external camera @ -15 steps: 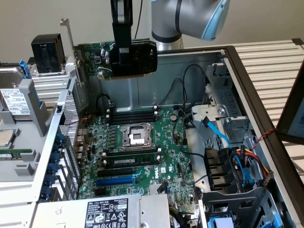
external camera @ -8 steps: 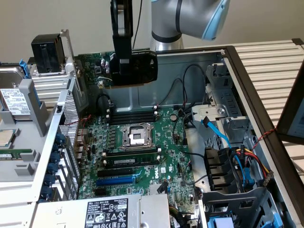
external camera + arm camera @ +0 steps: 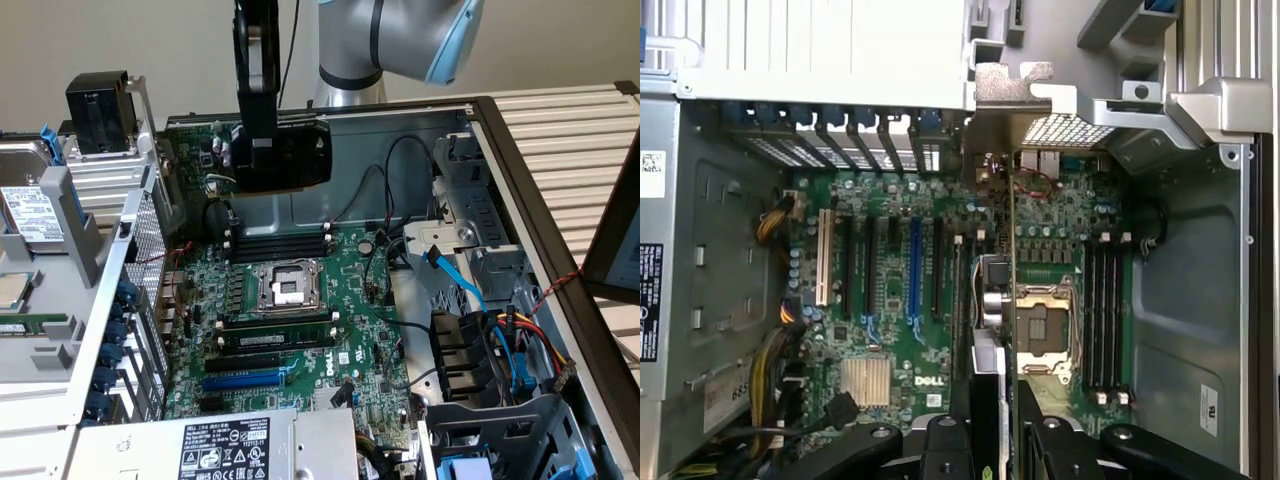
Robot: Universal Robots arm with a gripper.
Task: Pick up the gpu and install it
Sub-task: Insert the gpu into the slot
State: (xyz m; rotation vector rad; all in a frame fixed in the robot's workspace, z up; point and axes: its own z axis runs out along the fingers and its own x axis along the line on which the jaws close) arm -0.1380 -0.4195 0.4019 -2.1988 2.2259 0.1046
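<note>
The gpu [image 3: 305,158] is being gripped between the jaws of the gripper [image 3: 260,140] and held above the far end of the motherboard [image 3: 300,330]. Its long axis is being held parallel to the blue slot [image 3: 245,380], toward three o'clock in the exterior view.

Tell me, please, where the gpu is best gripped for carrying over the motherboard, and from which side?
Grip the gpu at its upper edge, from above, jaws pinching the thin board across its two faces. It hangs upright over the motherboard, so the lower edge should stay free. The gripper holds it this way now.
</note>
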